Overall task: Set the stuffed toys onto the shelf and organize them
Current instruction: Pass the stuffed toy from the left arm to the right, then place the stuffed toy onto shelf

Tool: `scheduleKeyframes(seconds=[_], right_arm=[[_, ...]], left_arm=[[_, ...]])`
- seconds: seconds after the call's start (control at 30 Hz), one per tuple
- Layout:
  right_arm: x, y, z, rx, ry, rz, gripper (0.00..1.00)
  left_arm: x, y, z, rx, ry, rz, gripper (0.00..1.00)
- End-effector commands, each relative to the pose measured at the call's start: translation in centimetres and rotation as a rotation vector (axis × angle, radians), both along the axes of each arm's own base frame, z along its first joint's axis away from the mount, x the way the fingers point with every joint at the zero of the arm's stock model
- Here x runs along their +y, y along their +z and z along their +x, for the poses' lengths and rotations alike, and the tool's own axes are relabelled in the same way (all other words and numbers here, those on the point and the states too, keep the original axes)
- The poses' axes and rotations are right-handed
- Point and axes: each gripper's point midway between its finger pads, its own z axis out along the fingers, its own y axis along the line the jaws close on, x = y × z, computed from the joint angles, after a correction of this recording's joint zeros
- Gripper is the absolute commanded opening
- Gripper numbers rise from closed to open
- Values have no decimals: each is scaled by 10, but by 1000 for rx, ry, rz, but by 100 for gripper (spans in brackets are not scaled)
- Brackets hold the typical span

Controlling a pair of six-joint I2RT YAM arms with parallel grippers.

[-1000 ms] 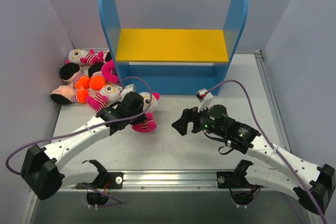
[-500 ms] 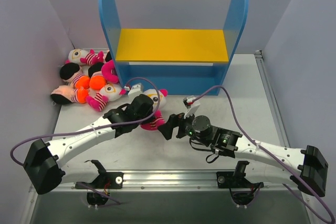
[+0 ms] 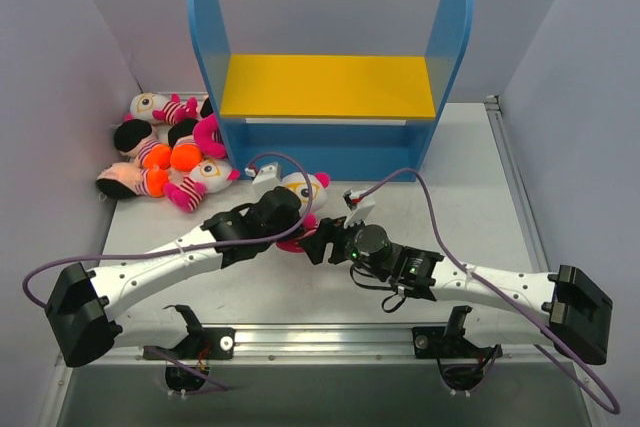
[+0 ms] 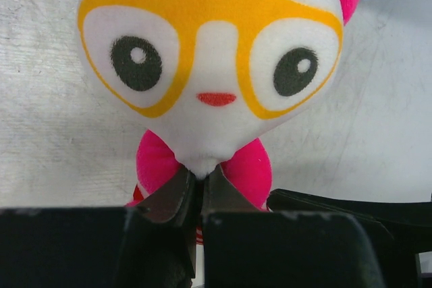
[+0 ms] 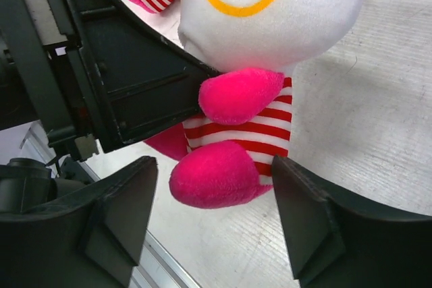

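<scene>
The left jaws are pinched shut on a toy at the neck, just under its big white head. They hold it upright in front of the shelf, though I cannot tell whether its feet touch the tabletop. The right jaws stand open on either side of the same toy's striped body and pink foot — not gripping it, as far as the wrist view shows.

Left of the shelf, the other toys lie in a heap by the wall, and their count is hard to make out. The shelf's yellow board is bare, and the level under it is hidden from above. By my reading nothing is placed yet — one toy is in hand, and the whole heap remains.
</scene>
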Motion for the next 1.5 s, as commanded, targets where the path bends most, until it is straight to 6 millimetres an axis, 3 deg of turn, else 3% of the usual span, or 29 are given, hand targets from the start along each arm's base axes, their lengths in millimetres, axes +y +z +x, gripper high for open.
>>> scheduleKeyframes(seconds=[0.0,0.13,0.23,0.27,0.33,0.37,0.47,0.63,0.73,1.0,1.2,1.47], right_arm=[[4,8,7,-27,-39,51,67],[3,1,7,-14,-47,42,50],[1,-3,7,-6,-58,43,32],[0,-4,6,0,-61,47,20],[-4,-3,8,-4,-78,53,8],[-6,-5,8,0,-85,49,0],[-13,-4,10,-4,-106,44,0],[-28,-4,18,-9,-151,21,0],[-44,-6,26,-12,-184,-8,0],[-100,10,58,-105,-277,-134,0],[-117,36,83,-195,-288,-122,0],[-120,72,125,-335,-261,-26,0]], left_arm=[[-13,38,9,-87,22,-106,2],[-13,39,8,-92,20,-110,3],[-10,43,5,-103,21,-129,3],[-9,44,5,-108,24,-128,4],[-5,47,4,-119,24,-131,13],[-2,47,4,-125,29,-126,21],[5,55,2,-148,32,-135,34],[25,67,4,-195,59,-132,64],[40,72,3,-206,57,-124,72],[111,87,3,-236,120,-83,78],[164,97,-10,-284,131,45,83],[180,100,-19,-361,24,191,84]])
